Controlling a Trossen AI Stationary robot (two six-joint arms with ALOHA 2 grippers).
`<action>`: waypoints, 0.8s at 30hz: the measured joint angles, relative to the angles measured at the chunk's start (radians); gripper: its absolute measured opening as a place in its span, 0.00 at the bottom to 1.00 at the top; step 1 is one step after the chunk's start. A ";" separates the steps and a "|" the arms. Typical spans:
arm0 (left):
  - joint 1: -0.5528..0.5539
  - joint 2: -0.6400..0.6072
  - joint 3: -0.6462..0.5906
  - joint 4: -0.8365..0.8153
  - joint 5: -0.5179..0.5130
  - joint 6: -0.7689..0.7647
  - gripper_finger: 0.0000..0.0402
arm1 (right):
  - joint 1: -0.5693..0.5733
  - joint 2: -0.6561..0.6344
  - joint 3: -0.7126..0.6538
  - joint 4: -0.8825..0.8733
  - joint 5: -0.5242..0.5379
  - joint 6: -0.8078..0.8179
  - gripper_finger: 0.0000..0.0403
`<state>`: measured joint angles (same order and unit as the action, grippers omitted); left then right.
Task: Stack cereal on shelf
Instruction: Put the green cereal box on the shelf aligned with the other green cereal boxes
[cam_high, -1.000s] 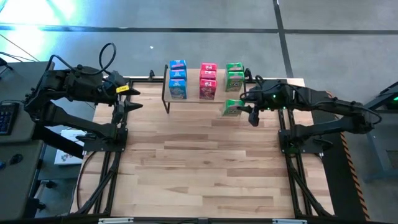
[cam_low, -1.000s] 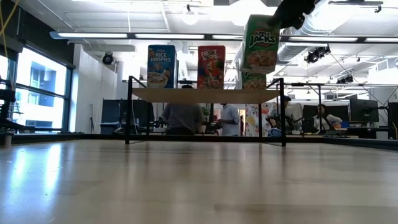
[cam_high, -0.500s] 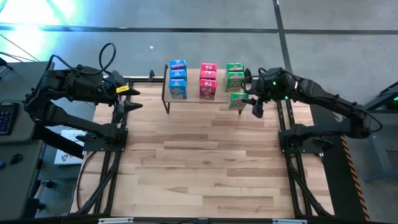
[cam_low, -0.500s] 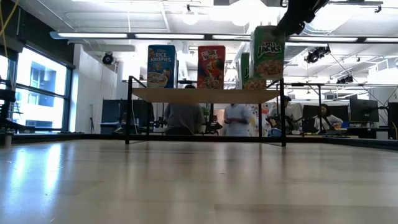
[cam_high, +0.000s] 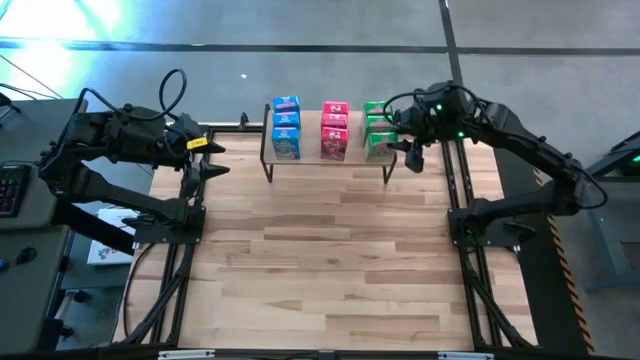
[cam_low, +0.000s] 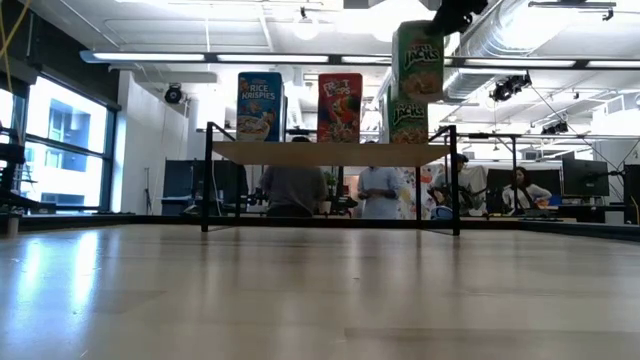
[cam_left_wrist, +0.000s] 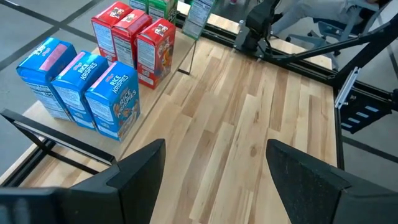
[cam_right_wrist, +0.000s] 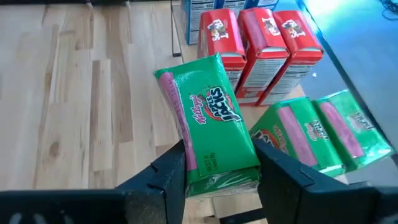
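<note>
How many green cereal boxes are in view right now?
3. Two stand side by side on the shelf next to the red boxes; the third is gripped in the right hand, raised above the shelf's right end.

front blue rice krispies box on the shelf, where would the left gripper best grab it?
Probably the front blue box by its two broad printed faces near the top, coming down from above. It stands upright on the shelf and its top is clear. The left gripper is open.

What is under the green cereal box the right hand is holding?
The held green cardboard cereal box hangs over the light-wood shelf, beside two standing green boxes. The board directly beneath is hidden.
</note>
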<state>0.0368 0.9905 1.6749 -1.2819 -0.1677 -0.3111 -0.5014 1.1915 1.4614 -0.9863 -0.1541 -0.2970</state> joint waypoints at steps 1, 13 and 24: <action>0.000 0.000 0.000 0.000 0.000 0.000 0.67 | -0.009 0.000 -0.008 0.006 -0.014 0.000 0.37; 0.000 0.000 0.000 0.000 0.000 0.000 0.67 | -0.080 0.000 -0.168 0.140 -0.065 0.009 0.37; 0.000 0.000 0.000 0.000 0.000 0.000 0.67 | -0.122 0.000 -0.201 0.190 -0.067 0.007 0.37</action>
<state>0.0368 0.9901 1.6749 -1.2819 -0.1677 -0.3111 -0.6232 1.1915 1.2609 -0.7960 -0.2209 -0.2900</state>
